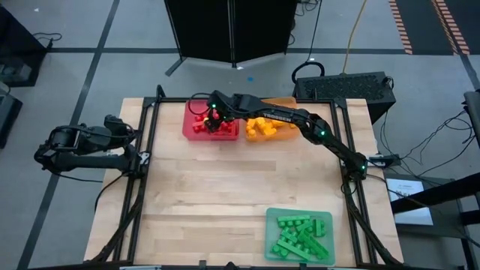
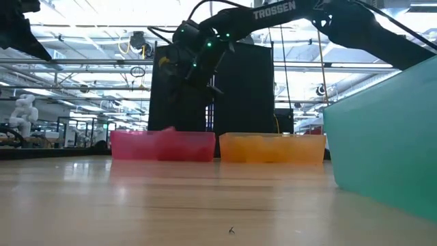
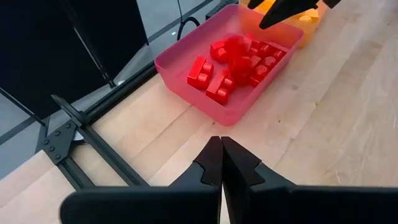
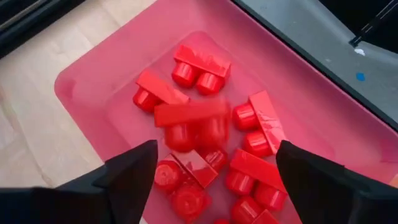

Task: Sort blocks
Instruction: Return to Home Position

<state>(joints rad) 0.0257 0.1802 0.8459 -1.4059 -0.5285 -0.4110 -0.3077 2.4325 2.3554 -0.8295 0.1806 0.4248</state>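
Observation:
Several red blocks (image 4: pixel 205 143) lie in a heap in the red tray (image 1: pixel 193 129) at the table's far side. My right gripper (image 4: pixel 214 168) hangs open above that tray (image 2: pixel 164 145), its fingers pointing down at a slant. One red block (image 4: pixel 189 115) shows blurred below the open fingers, apart from both, over the heap. Yellow blocks (image 1: pixel 266 129) fill the orange tray (image 1: pixel 283 102) beside it, and green blocks (image 1: pixel 300 234) lie in the green tray (image 1: pixel 327 217) at the near right. My left gripper (image 3: pixel 221 155) stays shut and empty by the table's left edge.
The red and orange trays stand side by side at the table's far edge. The green tray (image 2: pixel 389 137) sits close to the near right corner. Bare wooden tabletop (image 1: pixel 225 195) stretches between the trays. A black metal frame (image 1: pixel 150 135) runs along the table's edges.

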